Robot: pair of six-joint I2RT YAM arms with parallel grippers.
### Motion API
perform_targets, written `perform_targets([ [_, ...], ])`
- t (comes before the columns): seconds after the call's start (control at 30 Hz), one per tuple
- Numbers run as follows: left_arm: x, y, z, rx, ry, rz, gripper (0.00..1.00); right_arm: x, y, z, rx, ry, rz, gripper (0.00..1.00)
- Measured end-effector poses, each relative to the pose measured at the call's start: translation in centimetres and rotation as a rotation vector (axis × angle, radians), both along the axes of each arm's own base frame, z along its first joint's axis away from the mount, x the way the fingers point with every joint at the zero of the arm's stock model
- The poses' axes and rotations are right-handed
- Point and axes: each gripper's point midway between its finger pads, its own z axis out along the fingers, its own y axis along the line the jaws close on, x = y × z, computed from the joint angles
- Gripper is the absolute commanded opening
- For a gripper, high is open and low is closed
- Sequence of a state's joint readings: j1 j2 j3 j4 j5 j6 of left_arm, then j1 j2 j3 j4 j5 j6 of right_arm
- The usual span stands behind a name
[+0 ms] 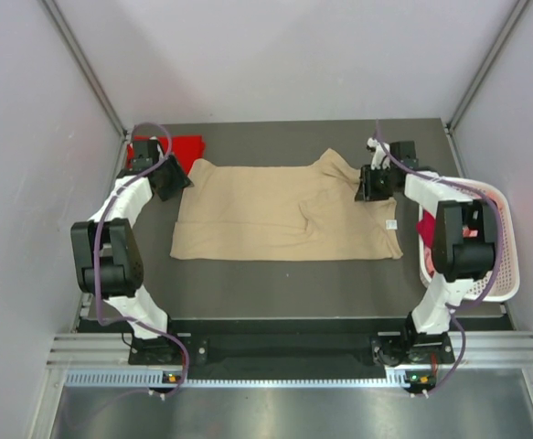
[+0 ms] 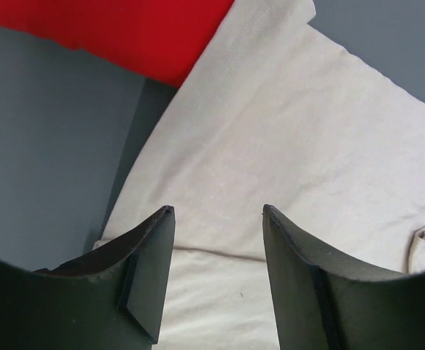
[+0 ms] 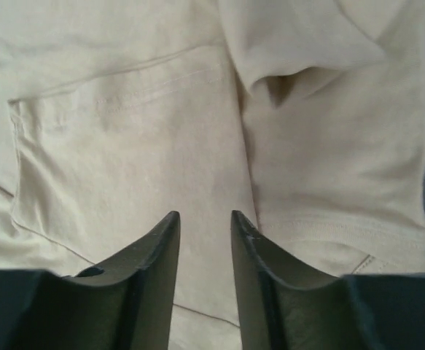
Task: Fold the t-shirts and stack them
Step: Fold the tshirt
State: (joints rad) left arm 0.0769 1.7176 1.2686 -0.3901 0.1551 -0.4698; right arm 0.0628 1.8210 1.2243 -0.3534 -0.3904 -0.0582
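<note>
lying on dark table (image 1: pixel 293 283) amid pale walls (image 1: pixel 28 137), tan t-shirt (image 1: pixel 248 219); left tool (image 2: pixel 218 211), right tool (image 3: pixel 205 215) parted

no readable text anywhere, small white tag (image 1: pixel 391 223) on the tan t-shirt (image 1: pixel 266 215) too small to read

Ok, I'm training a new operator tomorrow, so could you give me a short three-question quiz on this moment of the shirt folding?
1. What lies at the far left corner of the table? A) a red t-shirt B) a blue towel C) a cardboard box
2. True or false: the tan t-shirt is folded small and stacked on the red t-shirt.
3. Fill in: the left pincer and right pincer are both ____, holding nothing.

Key: 1 A. 2 False, it lies spread out on the table. 3 open.
</note>
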Motion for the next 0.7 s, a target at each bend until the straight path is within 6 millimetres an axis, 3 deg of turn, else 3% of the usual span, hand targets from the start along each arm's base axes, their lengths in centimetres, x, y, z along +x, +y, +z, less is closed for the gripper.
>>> perform_targets([
  [0.17, -0.6, -0.7, 0.8, -0.031, -0.012, -0.014, 0.56, 1.8, -0.7, 1.8, 0.018, -0.017, -0.125, 0.38],
  [0.3, -0.6, -1.0, 1.3, -0.046, -0.025, -0.021, 0.56, 7.3, -1.2, 4.8, 0.022, -0.101, -0.217, 0.38],
  [0.4, -0.8, -1.1, 1.2, -0.059, -0.022, -0.021, 0.56, 10.9, -1.8, 5.4, 0.010, -0.148, -0.271, 0.39],
  [0.57, -0.8, -1.3, 1.2, -0.069, -0.023, -0.020, 0.56, 13.6, -2.4, 2.2, -0.015, -0.107, -0.306, 0.39],
  [0.7, -0.6, -1.3, 1.3, -0.072, -0.030, -0.017, 0.56, 13.5, -2.9, -1.3, -0.034, -0.014, -0.331, 0.39],
])
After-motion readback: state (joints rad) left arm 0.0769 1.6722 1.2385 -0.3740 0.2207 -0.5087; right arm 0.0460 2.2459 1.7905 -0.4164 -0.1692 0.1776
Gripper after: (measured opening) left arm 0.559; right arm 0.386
